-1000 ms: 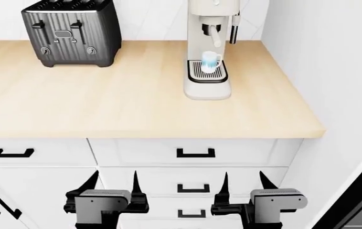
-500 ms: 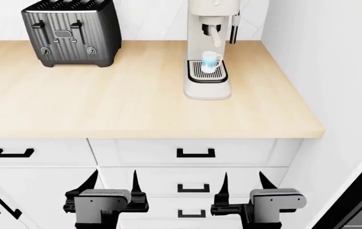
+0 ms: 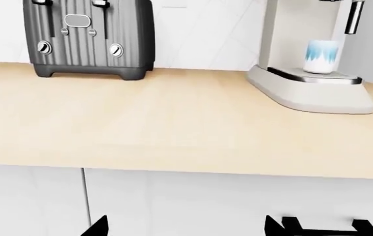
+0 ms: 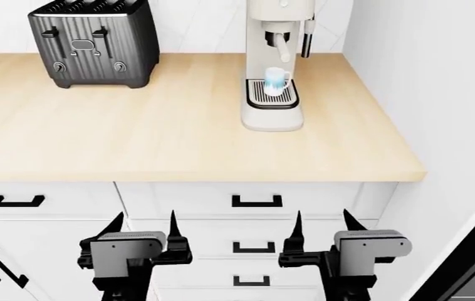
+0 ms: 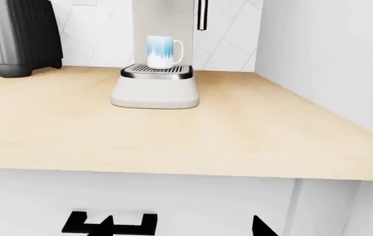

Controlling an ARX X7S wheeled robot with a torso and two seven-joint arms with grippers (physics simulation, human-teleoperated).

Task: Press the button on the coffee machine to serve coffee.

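Observation:
The cream-white coffee machine (image 4: pixel 274 37) stands at the back right of the wooden counter, its head cut off by the picture's top edge. A white-and-blue mug (image 4: pixel 276 80) sits on its ribbed drip tray (image 4: pixel 259 95) under the spout. I cannot make out the button in any view. The machine (image 3: pixel 293 44) and mug (image 3: pixel 322 56) also show in the left wrist view, and the machine (image 5: pixel 161 19) and mug (image 5: pixel 162 51) in the right wrist view. My left gripper (image 4: pixel 145 219) and right gripper (image 4: pixel 322 217) hang open and empty below the counter edge, in front of the drawers.
A black ribbed toaster (image 4: pixel 93 41) stands at the counter's back left. A white wall (image 4: pixel 438 75) rises right of the machine. White drawers with black handles (image 4: pixel 257 200) lie under the counter edge (image 4: pixel 220 174); one handle (image 5: pixel 111 223) is close behind the right fingertips.
Both grippers have risen slightly in front of the drawers; the left one also shifted a little left. The machine, mug and toaster have not moved.

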